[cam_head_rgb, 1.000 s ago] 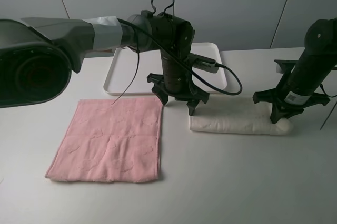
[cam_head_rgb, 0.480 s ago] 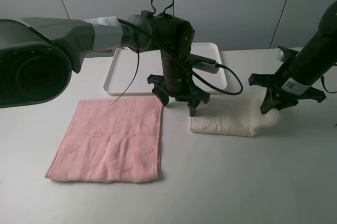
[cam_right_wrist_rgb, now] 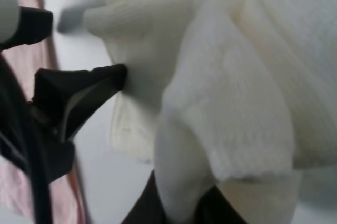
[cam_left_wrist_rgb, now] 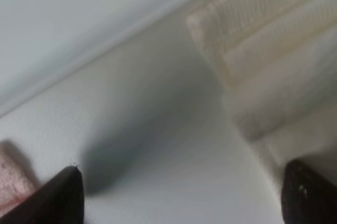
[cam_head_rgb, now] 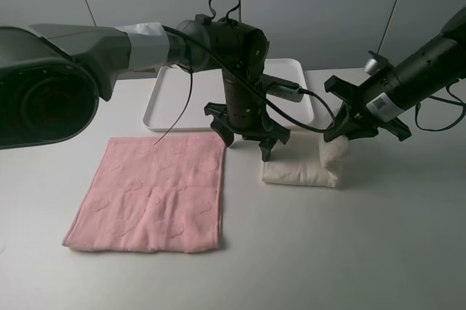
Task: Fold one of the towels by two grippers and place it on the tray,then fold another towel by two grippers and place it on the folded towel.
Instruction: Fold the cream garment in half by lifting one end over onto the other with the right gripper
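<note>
Left gripper (cam_head_rgb: 244, 144): jaws wide, holding nothing, poised at left end of cream-white towel (cam_head_rgb: 298, 172) | Right gripper (cam_head_rgb: 344, 132): pinched tight on that towel's right end, held up off table (cam_head_rgb: 328, 252), cloth doubled over itself | Pink towel (cam_head_rgb: 149, 193): flat, leftward, apart | Tray (cam_head_rgb: 155, 99): behind both towels.

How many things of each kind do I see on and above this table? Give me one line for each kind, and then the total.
Towels: 2, the pink towel and the cream towel
Trays: 1, the white tray
Grippers: 2, the left gripper and the right gripper
Total: 5
</note>
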You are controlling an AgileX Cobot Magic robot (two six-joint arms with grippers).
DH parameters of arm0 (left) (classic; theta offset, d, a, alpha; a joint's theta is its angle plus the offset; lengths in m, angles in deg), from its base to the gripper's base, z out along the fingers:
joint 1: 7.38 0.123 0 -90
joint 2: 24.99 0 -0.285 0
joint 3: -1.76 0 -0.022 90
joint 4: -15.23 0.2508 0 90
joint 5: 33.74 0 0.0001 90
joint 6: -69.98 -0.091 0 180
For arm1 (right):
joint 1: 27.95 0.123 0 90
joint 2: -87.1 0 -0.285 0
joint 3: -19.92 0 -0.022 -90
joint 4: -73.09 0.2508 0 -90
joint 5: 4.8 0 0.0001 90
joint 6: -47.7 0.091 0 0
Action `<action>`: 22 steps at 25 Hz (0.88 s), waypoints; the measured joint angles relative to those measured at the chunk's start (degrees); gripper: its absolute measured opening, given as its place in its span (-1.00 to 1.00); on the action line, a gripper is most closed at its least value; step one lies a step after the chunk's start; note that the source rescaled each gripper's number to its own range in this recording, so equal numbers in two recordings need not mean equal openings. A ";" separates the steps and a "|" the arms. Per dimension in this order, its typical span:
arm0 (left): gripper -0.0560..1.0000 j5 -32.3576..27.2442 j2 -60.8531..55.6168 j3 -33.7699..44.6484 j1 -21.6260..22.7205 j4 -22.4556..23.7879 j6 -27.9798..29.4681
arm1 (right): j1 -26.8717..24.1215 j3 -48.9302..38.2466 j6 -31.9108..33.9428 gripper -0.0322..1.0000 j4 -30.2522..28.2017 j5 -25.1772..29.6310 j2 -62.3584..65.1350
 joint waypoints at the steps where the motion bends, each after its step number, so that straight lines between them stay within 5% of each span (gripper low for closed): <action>1: 0.95 0.00 0.00 0.00 0.00 0.00 -0.05 | 0.42 0.00 -0.55 -0.83 0.69 0.00 -0.27; 14: 0.95 -0.74 0.04 0.00 0.51 -1.15 -0.04 | 3.22 -0.11 -11.44 -0.83 12.55 -0.33 -5.52; 22: 0.95 -2.83 0.30 0.00 3.14 -7.88 -4.04 | 3.35 -0.11 -12.40 -0.83 14.37 -1.31 -5.52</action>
